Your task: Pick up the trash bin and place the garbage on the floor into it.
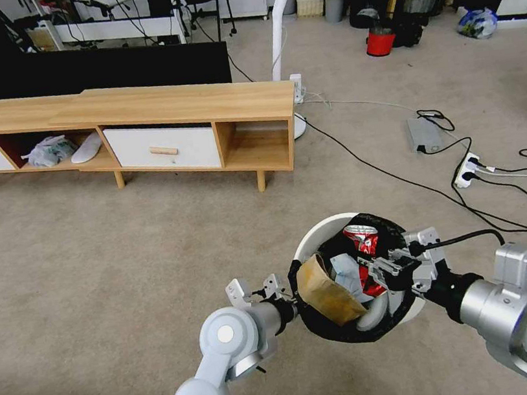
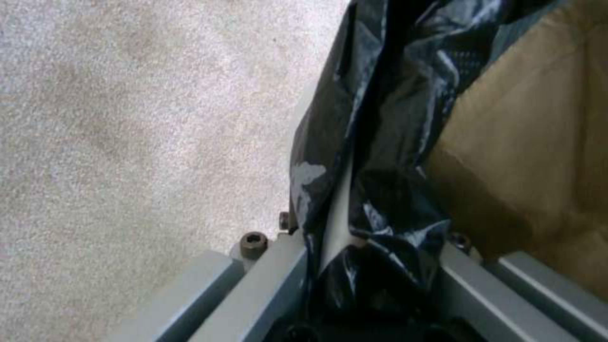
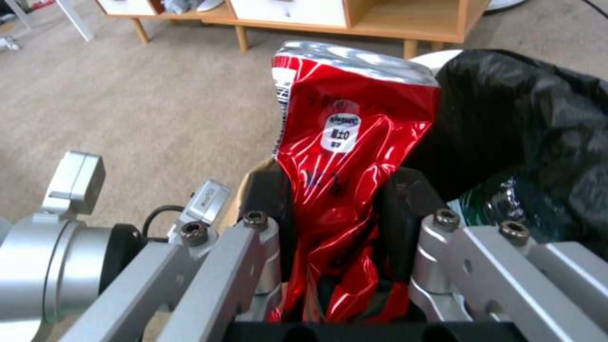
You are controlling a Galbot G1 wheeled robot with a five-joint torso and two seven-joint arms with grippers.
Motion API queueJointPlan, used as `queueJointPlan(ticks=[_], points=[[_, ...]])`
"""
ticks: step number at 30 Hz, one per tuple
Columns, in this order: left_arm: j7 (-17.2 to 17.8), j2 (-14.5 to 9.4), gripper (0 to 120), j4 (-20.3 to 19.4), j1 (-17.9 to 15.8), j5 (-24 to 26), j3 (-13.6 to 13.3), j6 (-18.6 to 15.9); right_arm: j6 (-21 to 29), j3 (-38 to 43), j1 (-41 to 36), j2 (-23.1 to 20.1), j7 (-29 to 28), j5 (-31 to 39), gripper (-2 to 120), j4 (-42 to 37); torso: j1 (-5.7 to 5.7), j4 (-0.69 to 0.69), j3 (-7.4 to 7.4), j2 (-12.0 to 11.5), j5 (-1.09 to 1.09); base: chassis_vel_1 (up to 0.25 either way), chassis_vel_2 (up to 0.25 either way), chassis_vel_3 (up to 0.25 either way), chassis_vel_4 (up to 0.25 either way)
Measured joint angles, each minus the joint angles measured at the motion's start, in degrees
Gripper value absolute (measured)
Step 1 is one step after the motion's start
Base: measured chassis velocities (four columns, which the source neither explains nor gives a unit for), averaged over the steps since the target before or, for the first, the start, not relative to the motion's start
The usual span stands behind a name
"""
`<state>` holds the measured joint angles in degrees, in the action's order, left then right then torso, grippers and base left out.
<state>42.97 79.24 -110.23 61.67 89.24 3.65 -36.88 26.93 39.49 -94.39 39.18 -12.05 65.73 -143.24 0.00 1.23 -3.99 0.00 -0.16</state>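
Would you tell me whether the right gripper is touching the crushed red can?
Touching: in the right wrist view, the right gripper has its black pads pressed against both sides of the crushed red can.

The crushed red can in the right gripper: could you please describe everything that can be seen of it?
The crushed red can is glossy red metal, heavily dented and flattened, with a silver rim at its free end and a small white label with print on its side. The right gripper is shut on its lower part, black pads pressing both sides. In the head view it is held over the open mouth of the trash bin, whose rim the left gripper holds, to the right of the brown paper bag inside.
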Motion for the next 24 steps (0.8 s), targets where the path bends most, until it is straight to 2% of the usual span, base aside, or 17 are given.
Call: queueJointPlan(ticks=[11,12,13,15,18,20,21,23,24], points=[[0.01,-0.03,0,-0.27,0.32,-0.37,0.57,0.09,0.16,0.06,-1.23,0.37,0.49,-1.66,25,0.0,0.0,0.0,0.0,0.0,-0.01,0.0,0.0,0.0,0.0],[0.01,-0.22,0,-0.4,0.4,-0.37,0.71,0.11,0.16,0.06,-1.29,0.42,0.49,-1.72,31,0.01,0.0,0.0,0.0,0.0,0.0,0.0,0.0,0.0,0.0],[0.01,-0.22,0,-0.4,0.4,-0.37,0.71,0.11,0.16,0.06,-1.29,0.42,0.49,-1.72,31,0.01,0.0,0.0,0.0,0.0,0.0,0.0,0.0,0.0,0.0],[0.0,-0.46,0,-0.62,0.69,-0.37,0.93,0.13,0.16,0.08,-1.44,0.44,0.48,-1.8,43,0.01,0.0,0.0,0.0,0.0,-0.01,0.0,0.0,0.0,0.0],[-0.01,-0.5,0,-0.7,0.8,-0.37,1.0,0.13,0.16,0.09,-1.46,0.44,0.45,-1.8,49,0.01,0.0,0.0,0.0,0.0,0.0,0.0,0.0,0.0,0.0],[-0.05,-0.47,0,-0.82,0.95,-0.38,1.03,0.13,0.16,0.11,-1.52,0.59,0.4,-1.85,62,0.01,0.0,0.0,0.0,0.0,0.0,0.0,0.0,0.0,0.0],[-0.05,-0.47,0,-0.82,0.95,-0.38,1.03,0.13,0.16,0.11,-1.52,0.59,0.4,-1.85,62,0.01,0.0,0.0,0.0,0.0,0.0,0.0,0.0,0.0,0.0],[-0.1,-0.47,0,-0.84,1.01,-0.41,1.05,0.14,0.16,0.12,-1.58,0.67,0.37,-1.95,73,0.01,0.0,0.0,0.0,0.0,-0.01,0.0,0.0,0.0,0.0],[-0.1,-0.47,0,-0.84,1.01,-0.41,1.05,0.14,0.16,0.12,-1.58,0.67,0.37,-1.95,73,0.01,0.0,0.0,0.0,0.0,-0.01,0.0,0.0,0.0,0.0]])
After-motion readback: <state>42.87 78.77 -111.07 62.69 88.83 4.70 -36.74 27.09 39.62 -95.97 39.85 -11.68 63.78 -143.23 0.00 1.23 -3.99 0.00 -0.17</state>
